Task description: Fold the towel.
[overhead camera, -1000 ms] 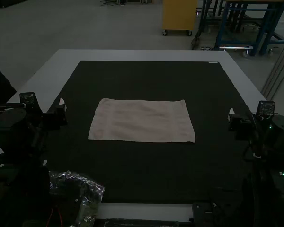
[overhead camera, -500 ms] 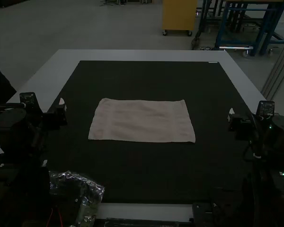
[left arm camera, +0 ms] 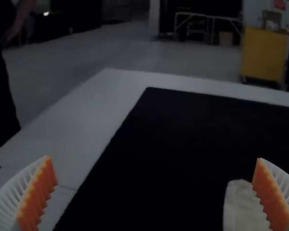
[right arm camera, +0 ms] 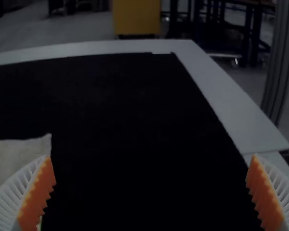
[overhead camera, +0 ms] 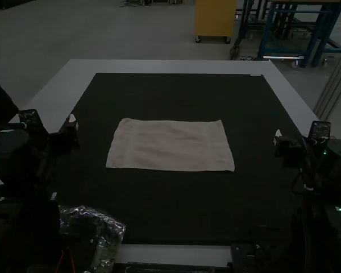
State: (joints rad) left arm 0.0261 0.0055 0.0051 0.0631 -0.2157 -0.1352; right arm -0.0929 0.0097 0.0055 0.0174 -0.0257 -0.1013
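Left gripper has barely moved; the towel lies flat on the mat.
Its jaws stand wide apart, like those of the right gripper. Shallow pinches could miss the cloth, uneven lifting skew the fold. Dark mat, pale counter, dim room.
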